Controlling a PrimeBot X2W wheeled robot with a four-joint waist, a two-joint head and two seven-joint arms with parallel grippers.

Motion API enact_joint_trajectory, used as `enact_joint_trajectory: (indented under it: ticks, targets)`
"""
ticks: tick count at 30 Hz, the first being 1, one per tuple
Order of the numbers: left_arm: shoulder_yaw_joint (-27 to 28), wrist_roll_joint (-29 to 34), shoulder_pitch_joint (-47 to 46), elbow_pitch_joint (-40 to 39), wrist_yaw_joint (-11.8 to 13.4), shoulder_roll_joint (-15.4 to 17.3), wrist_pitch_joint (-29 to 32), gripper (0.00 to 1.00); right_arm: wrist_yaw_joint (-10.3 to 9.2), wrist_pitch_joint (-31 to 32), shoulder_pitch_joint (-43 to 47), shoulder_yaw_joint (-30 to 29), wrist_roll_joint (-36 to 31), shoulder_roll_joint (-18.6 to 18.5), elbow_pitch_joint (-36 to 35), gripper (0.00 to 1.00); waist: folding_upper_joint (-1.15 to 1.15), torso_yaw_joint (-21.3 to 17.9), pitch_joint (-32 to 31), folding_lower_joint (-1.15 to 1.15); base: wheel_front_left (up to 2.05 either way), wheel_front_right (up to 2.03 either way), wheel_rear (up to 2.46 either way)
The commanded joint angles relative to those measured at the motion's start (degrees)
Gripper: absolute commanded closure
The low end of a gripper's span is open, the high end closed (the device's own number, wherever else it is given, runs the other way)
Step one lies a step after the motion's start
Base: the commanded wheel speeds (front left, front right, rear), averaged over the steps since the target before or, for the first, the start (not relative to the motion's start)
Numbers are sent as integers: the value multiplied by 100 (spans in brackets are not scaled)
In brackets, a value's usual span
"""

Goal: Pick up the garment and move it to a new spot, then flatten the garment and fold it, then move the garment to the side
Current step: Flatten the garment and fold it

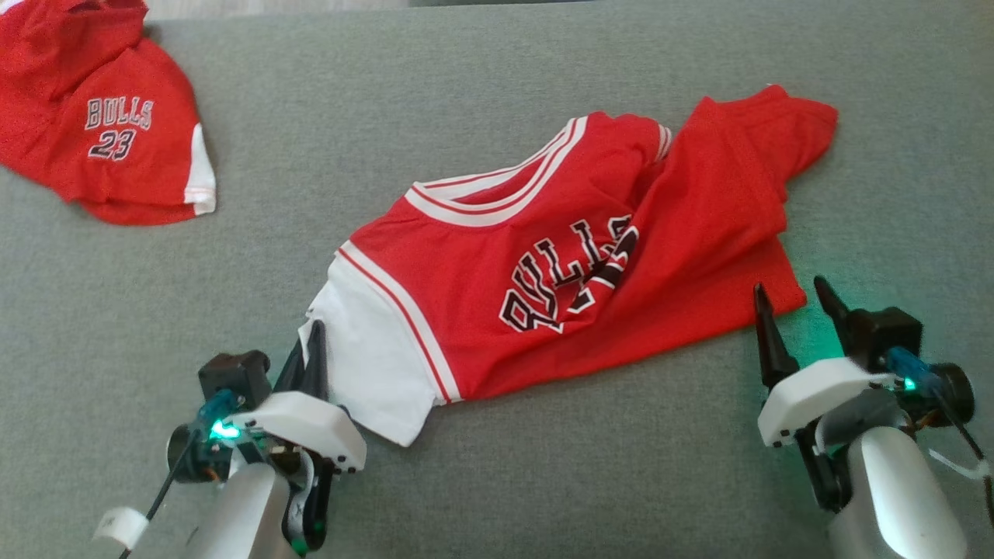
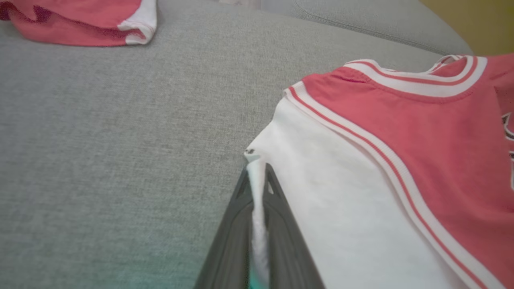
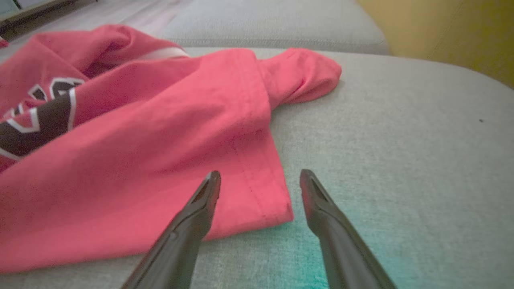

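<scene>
Red-and-white jersey (image 1: 559,256) lies rumpled across the middle of the grey cushion (image 1: 543,481), with the BULLS lettering face up and the neckline toward the far side. At its near-left corner the left gripper (image 1: 311,345) is clamped tight. In the left wrist view a pinched ridge of the white sleeve panel (image 2: 361,200) runs up between the two dark fingers (image 2: 229,241), and the fabric edge pokes out just past the tips. Over on the other side, the right gripper (image 1: 790,286) has its jaws spread wide and holds nothing. In the right wrist view one finger sits over the red hem corner (image 3: 277,200) and the other over bare cushion; whether it touches the cloth, I cannot tell. A pair of red shorts (image 1: 101,124) sits well apart at the far left.
</scene>
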Motion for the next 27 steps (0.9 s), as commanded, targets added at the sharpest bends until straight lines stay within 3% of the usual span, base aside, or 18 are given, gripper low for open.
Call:
enact_joint_trajectory:
  ticks: [1,7,8,9,10,11,19,27]
  targets:
    - [132,-9,-89,-214,32,69,-96,100,40,98,-217,104,-22,-25,-72,0,0,45,9,-1,0,0,0]
    - [118,16,28,-672,78,85,-306,100,40,667,-425,-101,103,-25,610,0,0,213,9,-1,0,0,0]
    - [103,26,49,-752,83,88,-319,100,40,756,-446,-84,201,-25,714,19,0,243,5,-1,0,0,0]
    - [91,33,70,-834,87,91,-337,100,40,819,-459,-30,323,-25,793,53,0,272,-6,-1,0,0,0]
    - [86,30,94,-918,92,92,-347,100,40,852,-470,34,455,-25,840,82,0,289,-18,-1,0,0,0]
    - [79,28,113,-1005,94,95,-352,100,40,861,-477,92,586,-25,857,100,0,304,-33,-1,0,0,0]
    - [157,-11,137,-1858,135,185,-430,100,40,392,-593,221,1179,-25,271,100,0,288,-289,-1,0,0,0]
    - [558,-538,-43,-3682,95,311,-148,100,40,105,-711,-288,892,-130,-1613,100,0,144,-760,-1,0,0,0]
